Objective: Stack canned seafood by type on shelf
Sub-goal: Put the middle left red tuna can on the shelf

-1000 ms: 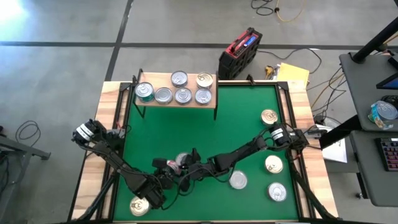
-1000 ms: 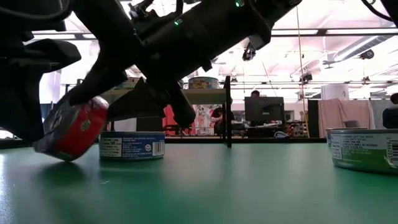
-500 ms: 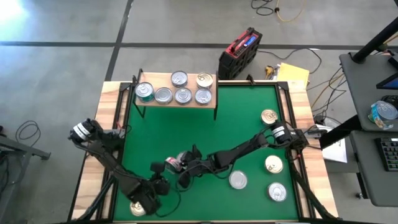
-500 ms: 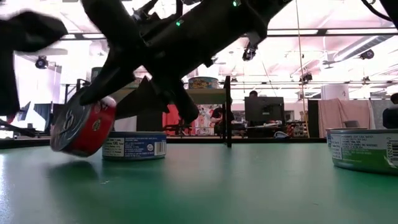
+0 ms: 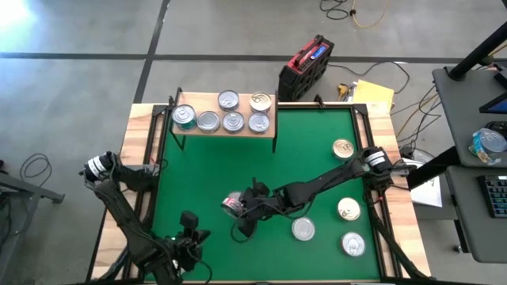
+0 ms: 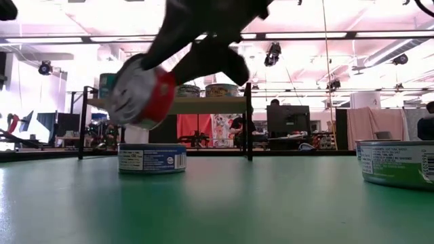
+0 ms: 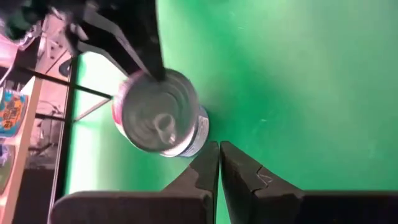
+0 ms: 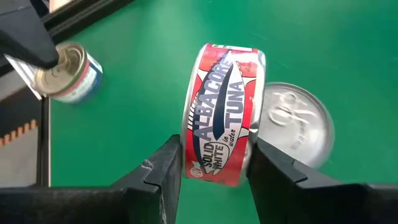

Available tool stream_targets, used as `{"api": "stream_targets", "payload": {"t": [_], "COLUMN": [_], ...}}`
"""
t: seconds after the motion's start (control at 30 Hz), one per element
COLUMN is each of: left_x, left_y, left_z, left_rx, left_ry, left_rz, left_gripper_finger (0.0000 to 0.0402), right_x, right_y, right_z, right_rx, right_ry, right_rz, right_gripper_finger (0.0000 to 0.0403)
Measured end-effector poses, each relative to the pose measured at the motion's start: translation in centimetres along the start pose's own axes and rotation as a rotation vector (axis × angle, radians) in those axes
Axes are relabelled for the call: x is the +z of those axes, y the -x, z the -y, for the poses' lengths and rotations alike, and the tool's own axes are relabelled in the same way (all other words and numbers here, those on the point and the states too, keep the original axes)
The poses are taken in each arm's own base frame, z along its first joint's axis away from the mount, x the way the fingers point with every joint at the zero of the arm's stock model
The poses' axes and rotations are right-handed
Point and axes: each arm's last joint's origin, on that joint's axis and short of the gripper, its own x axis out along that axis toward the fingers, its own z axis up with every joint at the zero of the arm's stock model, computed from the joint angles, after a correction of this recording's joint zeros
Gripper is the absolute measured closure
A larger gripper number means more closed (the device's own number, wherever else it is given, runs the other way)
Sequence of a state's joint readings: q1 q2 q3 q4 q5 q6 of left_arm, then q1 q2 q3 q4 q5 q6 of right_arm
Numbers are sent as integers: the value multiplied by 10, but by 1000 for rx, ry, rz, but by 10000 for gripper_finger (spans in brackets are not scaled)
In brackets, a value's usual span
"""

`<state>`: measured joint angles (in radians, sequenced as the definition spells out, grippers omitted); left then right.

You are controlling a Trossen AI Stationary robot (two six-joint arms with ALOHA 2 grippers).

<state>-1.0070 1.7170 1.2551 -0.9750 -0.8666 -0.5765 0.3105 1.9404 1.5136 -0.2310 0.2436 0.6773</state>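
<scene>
Our right gripper (image 8: 214, 163) pinches the red tin (image 8: 219, 112) on edge, above the mat (image 5: 238, 166), well short of the shelf (image 5: 269, 127). It could slip. Left gripper (image 7: 219, 163), closed and empty, waits near 1 tin (image 7: 161, 118).

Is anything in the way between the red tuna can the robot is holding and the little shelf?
Nothing visible. The right gripper holds the red tuna can lifted above the green mat, which is bare from there to the shelf. A blue can sits below it.
</scene>
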Motion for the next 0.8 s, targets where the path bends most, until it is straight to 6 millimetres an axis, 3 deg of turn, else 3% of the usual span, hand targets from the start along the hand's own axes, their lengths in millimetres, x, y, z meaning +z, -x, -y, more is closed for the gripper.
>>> {"api": "stream_targets", "payload": {"t": [0.17, 0.4, 0.67, 0.8], "left_x": [-9, -4, -2, 0], "left_y": [-9, -22, -37, -51], "left_z": [5, 21, 1, -16], "left_rx": [-23, -175, -170, -287], "left_ry": [-2, -34, -18, 15], "left_rz": [5, 156, 237, 328], "left_gripper_finger": [401, 402, 401, 401], "right_x": [-2, -13, -42, -48], "right_y": [21, 49, 57, 58], "right_z": [4, 23, 50, 58], "right_rx": [13, 117, 309, 337], "right_ry": [21, 17, 22, 41], "right_rz": [12, 132, 374, 439], "right_gripper_finger": [262, 262, 262, 262]}}
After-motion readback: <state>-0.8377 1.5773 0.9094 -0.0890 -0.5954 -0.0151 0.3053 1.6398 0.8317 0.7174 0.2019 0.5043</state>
